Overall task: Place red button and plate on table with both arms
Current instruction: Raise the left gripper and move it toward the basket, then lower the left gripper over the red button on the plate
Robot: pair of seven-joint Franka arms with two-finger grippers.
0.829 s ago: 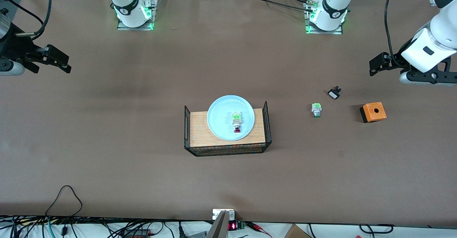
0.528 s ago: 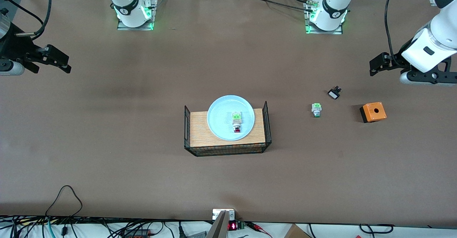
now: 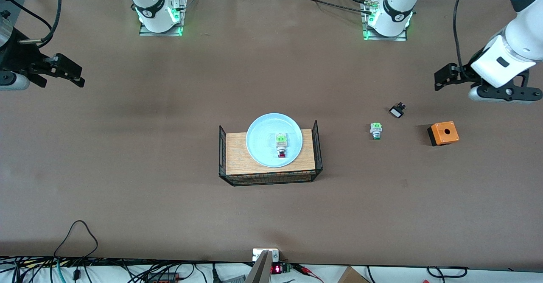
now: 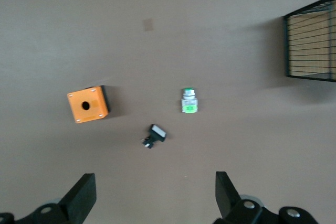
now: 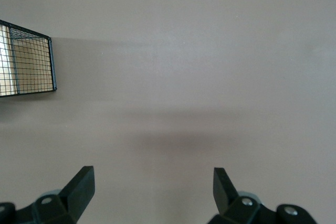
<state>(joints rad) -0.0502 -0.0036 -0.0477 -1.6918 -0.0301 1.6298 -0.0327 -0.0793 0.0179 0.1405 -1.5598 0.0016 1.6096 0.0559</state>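
Note:
The red button (image 3: 281, 144) lies on the pale blue plate (image 3: 259, 144), its red tip toward the front camera. The plate sits on the wood-topped platform (image 3: 237, 158) with black mesh sides at the middle of the table (image 3: 148, 168). My left gripper (image 3: 442, 80) is open and empty, up over the table at the left arm's end, above a few small things on the table in its wrist view (image 4: 155, 195). My right gripper (image 3: 72, 73) is open and empty, up over the right arm's end; its wrist view (image 5: 153, 190) shows bare table and one mesh end of the platform (image 5: 29, 66).
A green-tipped switch (image 3: 376, 130), a small black-and-white part (image 3: 397, 111) and an orange box with a hole (image 3: 443, 133) lie on the table toward the left arm's end. They also show in the left wrist view: switch (image 4: 189, 100), part (image 4: 155, 135), box (image 4: 87, 104).
My left gripper has shifted slightly toward the table's middle. The right arm, the plate and the button have not moved.

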